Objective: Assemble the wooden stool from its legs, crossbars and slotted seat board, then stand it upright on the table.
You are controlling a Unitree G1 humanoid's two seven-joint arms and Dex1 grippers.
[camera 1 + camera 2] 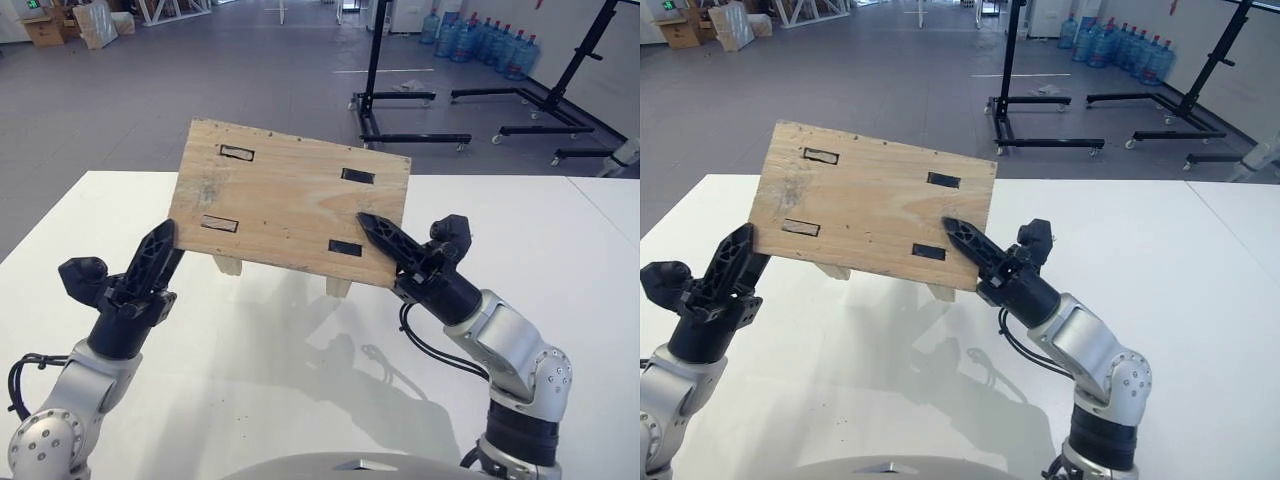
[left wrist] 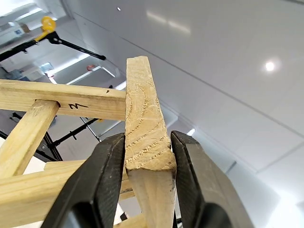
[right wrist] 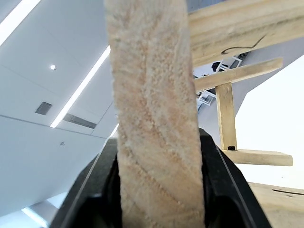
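Now, both arms have the stool aloft. The left gripper (image 1: 167, 236) is clamped tight on the seat board (image 1: 290, 190) at its near-left corner, and the right gripper (image 1: 368, 225) is around the near-right edge but not yet closed on it. The board's long axis runs left to right between them, equally near to each. Its far edge is tipped up, so the slotted top faces back toward the robot. The legs (image 1: 338, 287) poke out underneath, toward the table (image 1: 560, 230), possibly touching it, though that's hard to tell. Standing it up looks to need the far edge rolled down level.
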